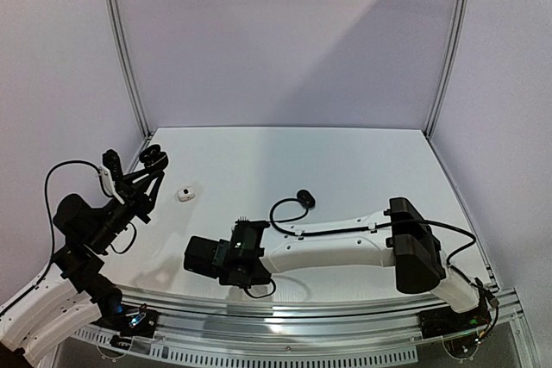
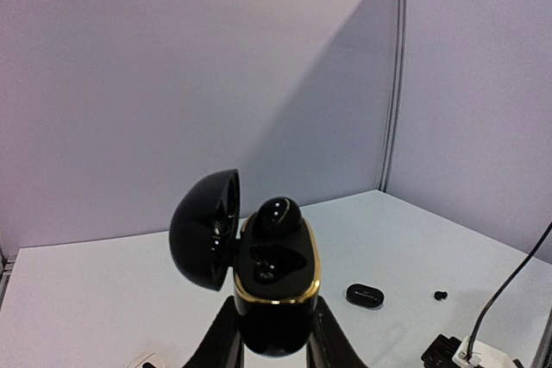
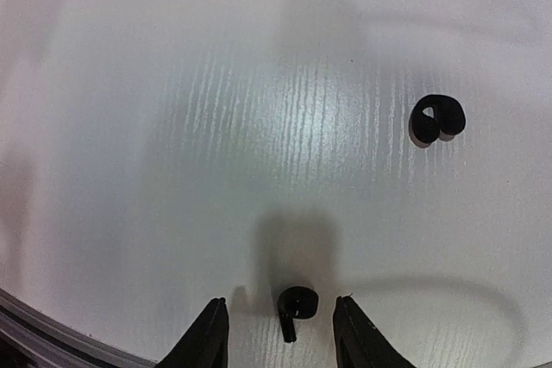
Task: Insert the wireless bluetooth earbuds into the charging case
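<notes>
While the left end effector (image 2: 274,344) grips the open charging case (image 2: 276,275), the right end effector (image 3: 280,333) straddles a black earbud (image 3: 296,306), jaws parted — seemingly the pickup; next, close gently.

Raised left pincer (image 2: 272,335) clamped, right pincer (image 3: 280,327) low — parted

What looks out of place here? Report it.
One black earbud sits proud in the open charging case held by the left end effector, not sunk into its well. A hook-shaped earbud lies loose on the table.
</notes>
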Robot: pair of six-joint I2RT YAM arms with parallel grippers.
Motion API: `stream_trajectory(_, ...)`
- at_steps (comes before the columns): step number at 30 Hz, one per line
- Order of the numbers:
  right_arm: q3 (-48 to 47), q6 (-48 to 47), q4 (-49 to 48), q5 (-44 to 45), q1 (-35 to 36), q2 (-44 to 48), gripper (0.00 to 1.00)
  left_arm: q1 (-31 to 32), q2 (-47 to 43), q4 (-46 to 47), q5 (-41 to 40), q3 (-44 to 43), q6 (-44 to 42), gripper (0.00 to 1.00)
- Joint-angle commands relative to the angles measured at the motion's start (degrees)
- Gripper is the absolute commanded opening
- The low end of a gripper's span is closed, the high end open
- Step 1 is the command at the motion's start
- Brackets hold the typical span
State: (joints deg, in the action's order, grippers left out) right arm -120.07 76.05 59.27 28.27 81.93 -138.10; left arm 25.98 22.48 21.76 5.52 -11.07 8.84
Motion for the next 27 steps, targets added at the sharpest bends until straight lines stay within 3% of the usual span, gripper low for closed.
stream_trajectory(1,-2.15,0.20,2.35,-1.50,-0.90,-2.45,0.42,0.13,-0.29,0.74,-0.24,0.92,0.35,0.00)
stream_trajectory(20,-4.83,-0.56,3.54,-5.20,-1.42,-7.22,0.21,0.21,-0.42,0.87,-0.40,0.88,0.45,0.00)
stream_trajectory(27,-4.92,-0.72,5.30,-5.31,-1.34,-6.75,0.21,0.22,-0.42,0.91,-0.28,1.02,0.48,0.00)
